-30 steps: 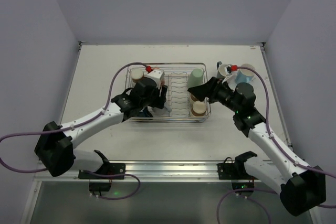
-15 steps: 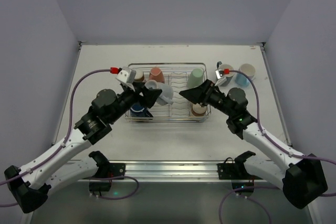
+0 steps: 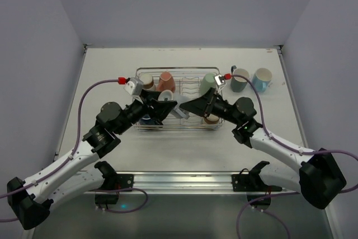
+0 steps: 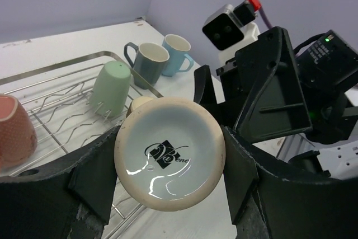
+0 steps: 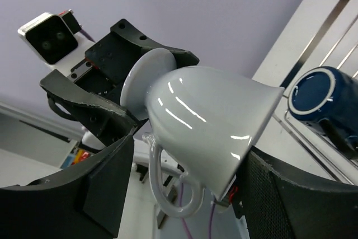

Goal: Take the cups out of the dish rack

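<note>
My left gripper (image 3: 165, 106) is shut on the foot of a grey-white cup (image 3: 171, 98) and holds it on its side above the dish rack (image 3: 179, 70). In the left wrist view the cup's base (image 4: 170, 152) sits between my fingers (image 4: 95, 177). My right gripper (image 3: 189, 106) is open, its jaws either side of the cup's body (image 5: 207, 121), with a gap at the handle side. A salmon pink cup (image 3: 166, 81), a mint green cup (image 3: 210, 81), a brown-and-cream cup (image 3: 146, 80), a navy cup (image 5: 319, 102) and a cream cup (image 3: 211, 118) are in the rack.
A dark grey-blue mug (image 3: 240, 79) and a light blue mug (image 3: 261, 78) stand upright on the table right of the rack; both show in the left wrist view (image 4: 148, 62) (image 4: 176, 54). The two wrists nearly meet over the rack's middle prongs (image 3: 190, 90).
My left gripper lifted the grey-white cup out of the rack and turned it sideways. My right gripper moved left across the rack and now straddles the cup.
</note>
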Tool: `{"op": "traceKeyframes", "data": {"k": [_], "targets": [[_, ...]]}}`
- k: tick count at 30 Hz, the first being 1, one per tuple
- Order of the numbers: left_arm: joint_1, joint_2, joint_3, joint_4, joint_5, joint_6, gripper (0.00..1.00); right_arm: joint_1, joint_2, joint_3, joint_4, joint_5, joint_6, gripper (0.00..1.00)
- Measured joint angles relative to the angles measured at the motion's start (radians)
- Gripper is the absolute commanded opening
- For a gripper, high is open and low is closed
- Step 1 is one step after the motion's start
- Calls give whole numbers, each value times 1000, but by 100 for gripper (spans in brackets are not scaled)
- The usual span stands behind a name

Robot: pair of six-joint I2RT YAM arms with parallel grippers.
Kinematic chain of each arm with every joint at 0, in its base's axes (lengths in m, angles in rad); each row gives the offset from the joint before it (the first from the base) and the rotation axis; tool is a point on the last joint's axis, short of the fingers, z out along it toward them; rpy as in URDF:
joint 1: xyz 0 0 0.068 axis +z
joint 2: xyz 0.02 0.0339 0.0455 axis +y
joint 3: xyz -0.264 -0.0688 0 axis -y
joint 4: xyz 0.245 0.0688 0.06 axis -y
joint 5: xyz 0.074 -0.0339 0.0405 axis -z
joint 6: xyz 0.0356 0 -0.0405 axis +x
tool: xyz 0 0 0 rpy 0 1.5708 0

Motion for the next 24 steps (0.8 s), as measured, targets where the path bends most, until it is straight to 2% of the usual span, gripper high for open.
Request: {"op": "traceKeyframes", "data": {"k": [3,6,7,8,9,11,12,13,15,19,21,24], "targets": [[0,-2,-16,43,19,-20,0,21,44,1,75,-11,47,68],[0,-3,-28,77,39,-38,3,41,70,1,140,-9,82,52],[0,-4,-31,87,40,-44,10,44,72,1,158,-5,91,36],[1,-9,-34,95,42,-54,19,46,72,1,180,5,97,29],[2,-18,-37,101,45,-68,46,45,72,0,212,8,110,22],[1,-35,-40,112,55,-108,70,56,65,0,283,6,120,7],[1,-48,-40,118,63,-117,86,63,56,0,310,1,132,0],[-2,-63,-40,118,61,-117,91,71,47,-2,340,-8,142,0],[-4,-93,-43,117,47,-100,99,74,28,-11,340,13,136,0],[-3,-133,-43,93,-2,-74,100,53,23,-37,294,51,110,0],[-3,-142,-28,37,-34,-49,100,48,8,-40,218,65,73,0],[-3,-137,29,-98,-102,-7,100,39,-62,-26,3,102,-40,0]]}}
